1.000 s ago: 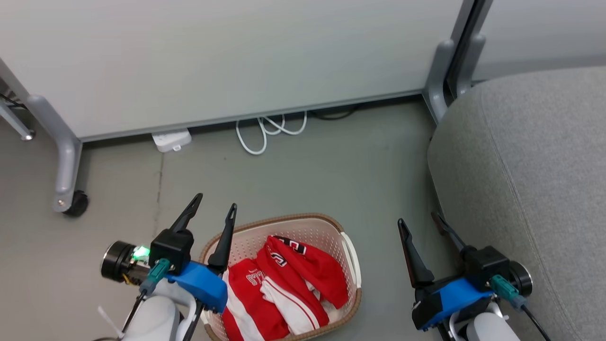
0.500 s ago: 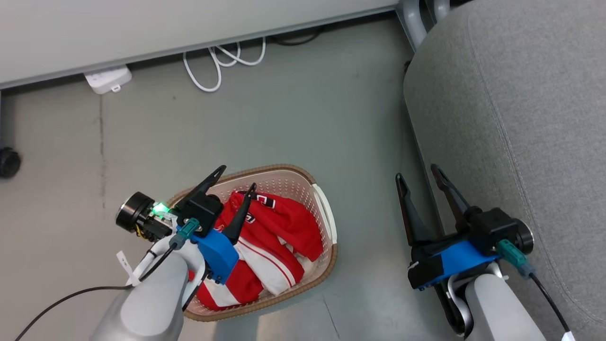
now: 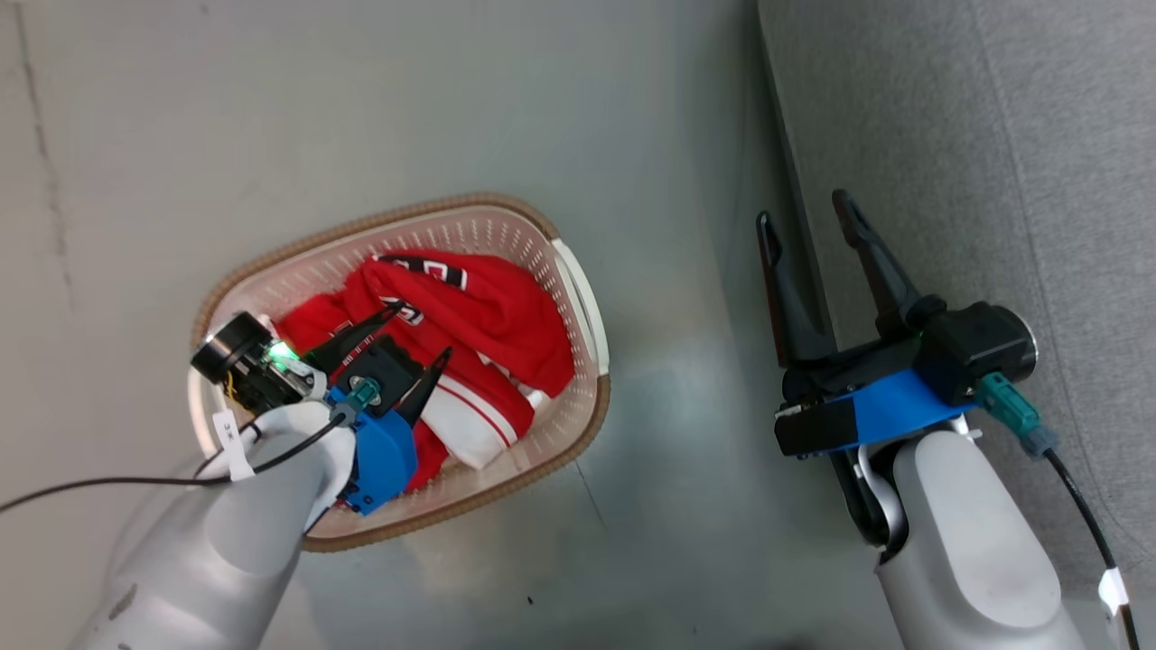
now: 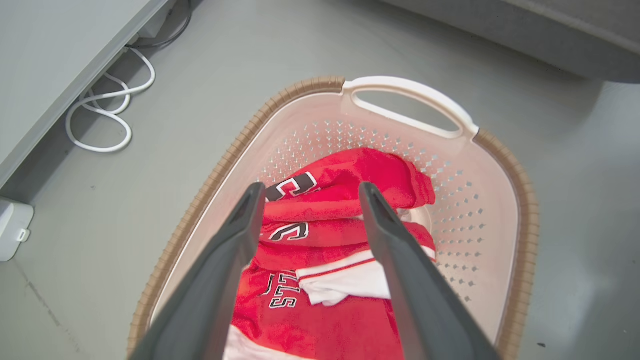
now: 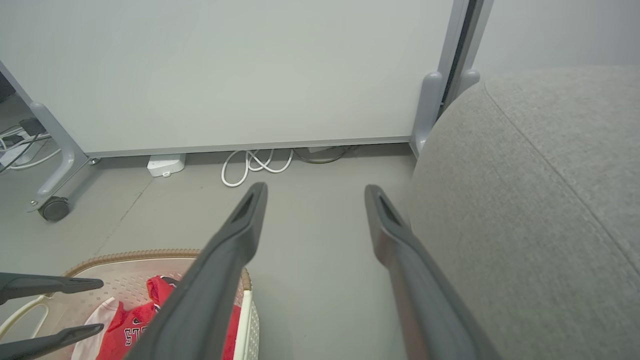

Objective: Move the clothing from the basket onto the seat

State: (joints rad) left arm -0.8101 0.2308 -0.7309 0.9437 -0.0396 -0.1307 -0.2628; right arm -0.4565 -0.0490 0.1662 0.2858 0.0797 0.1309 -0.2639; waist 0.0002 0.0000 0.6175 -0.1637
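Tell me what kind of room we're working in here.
Probably an office or lab corner rather than a home: a partition panel on casters, white cables on the bare grey floor, and a grey sofa seat.

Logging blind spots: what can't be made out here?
- Lower layers of the clothing: left wrist view, buried under top garments.
- Near end of the basket: head view, behind left arm.
- Extent of the seat: head view, cut by right edge.
- Whether the left gripper touches cloth: unclear.
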